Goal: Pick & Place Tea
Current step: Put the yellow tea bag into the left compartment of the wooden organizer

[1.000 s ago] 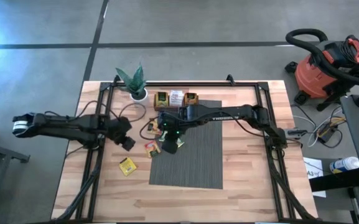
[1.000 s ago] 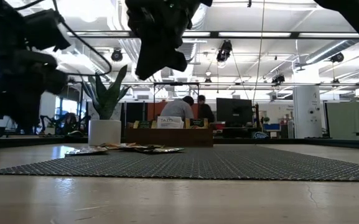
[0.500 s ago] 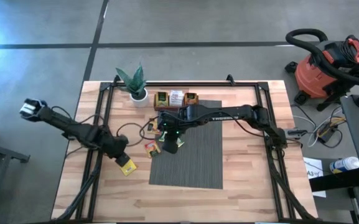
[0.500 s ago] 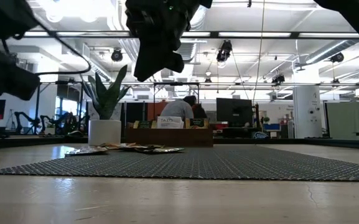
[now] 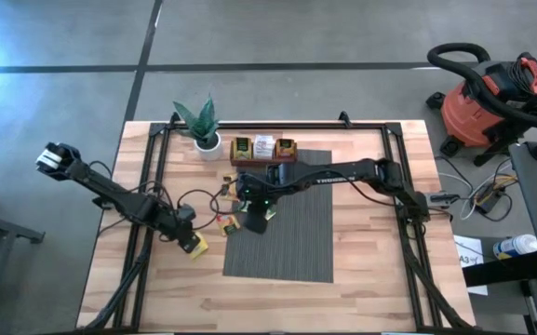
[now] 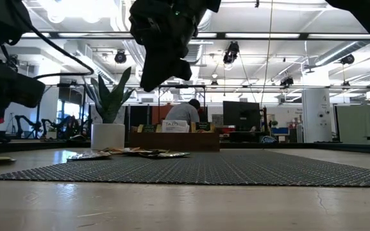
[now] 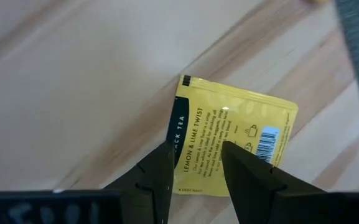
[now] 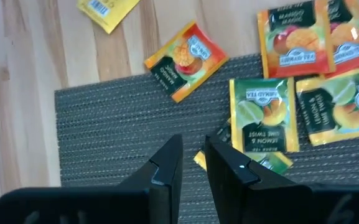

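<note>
A yellow tea sachet (image 7: 232, 140) lies flat on the bare wood left of the grey mat (image 5: 287, 237). My left gripper (image 7: 195, 163) stands open right over it, pointing steeply down, one finger over each side of the sachet's middle; whether the tips touch it, I cannot tell. In the high view this gripper (image 5: 190, 238) is near the mat's left edge. My right gripper (image 8: 193, 149) hangs high above the mat's far left part (image 5: 253, 220), its fingers a narrow gap apart with nothing held. Several orange and green sachets (image 8: 263, 115) lie under it, one orange sachet (image 8: 185, 61) across the mat's edge.
A brown wooden tray (image 5: 263, 148) with tea boxes stands at the mat's far edge, and a potted plant (image 5: 199, 123) at the far left. Black frame rails (image 5: 147, 205) run along both table sides. Bare wood lies near the front edge.
My left gripper has swung toward the table's near edge and come down over the yellow sachet, tipping to point more steeply down, its fingers still open. The yellow sachet has shifted slightly toward the mat; the other sachets have not moved.
</note>
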Controlling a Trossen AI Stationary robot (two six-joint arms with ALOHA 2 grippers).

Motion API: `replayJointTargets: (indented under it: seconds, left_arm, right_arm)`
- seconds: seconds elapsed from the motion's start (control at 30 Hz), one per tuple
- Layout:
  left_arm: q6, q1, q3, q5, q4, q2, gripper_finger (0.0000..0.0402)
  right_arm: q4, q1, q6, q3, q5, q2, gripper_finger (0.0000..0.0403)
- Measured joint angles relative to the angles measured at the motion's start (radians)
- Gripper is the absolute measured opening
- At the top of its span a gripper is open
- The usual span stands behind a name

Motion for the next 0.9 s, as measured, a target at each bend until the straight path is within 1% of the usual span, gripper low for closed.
replayJointTargets:
  seconds: [0.17, 0.23, 0.3, 0.43, 0.5, 0.6, 0.7, 0.8, 0.9]
  left_arm:
    - [0.059, 0.002, 0.000, -0.028, 0.144, 0.076, 0.0138]
    - [0.067, 0.003, 0.000, -0.039, 0.190, 0.101, 0.0138]
    - [0.059, 0.010, -0.004, -0.047, 0.227, 0.120, 0.0138]
    - [0.004, 0.025, -0.017, -0.054, 0.283, 0.146, 0.0138]
    - [-0.031, 0.029, -0.020, -0.063, 0.293, 0.153, 0.0138]
    - [-0.087, 0.030, -0.034, -0.087, 0.318, 0.155, 0.0138]
    - [-0.133, 0.030, -0.060, -0.115, 0.366, 0.153, 0.0138]
    - [-0.190, 0.035, -0.104, -0.149, 0.473, 0.153, 0.0138]
    - [-0.249, 0.039, -0.160, -0.156, 0.623, 0.155, 0.0138]
  right_arm:
    - [0.004, 0.016, 0.021, -0.033, -0.004, 0.000, 0.0068]
    - [0.041, 0.020, 0.042, -0.066, -0.007, 0.000, 0.0068]
    - [0.114, 0.021, 0.055, -0.110, -0.046, 0.001, 0.0068]
    - [0.328, 0.029, 0.087, -0.211, -0.134, 0.001, 0.0068]
    - [0.412, 0.031, 0.161, -0.253, -0.152, 0.001, 0.0068]
    - [0.553, 0.029, 0.317, -0.315, -0.158, 0.001, 0.0068]
    - [0.720, 0.027, 0.475, -0.379, -0.206, 0.001, 0.0068]
    - [0.868, 0.034, 0.581, -0.423, -0.226, 0.003, 0.0068]
    - [0.884, 0.041, 0.632, -0.449, -0.224, 0.004, 0.0068]
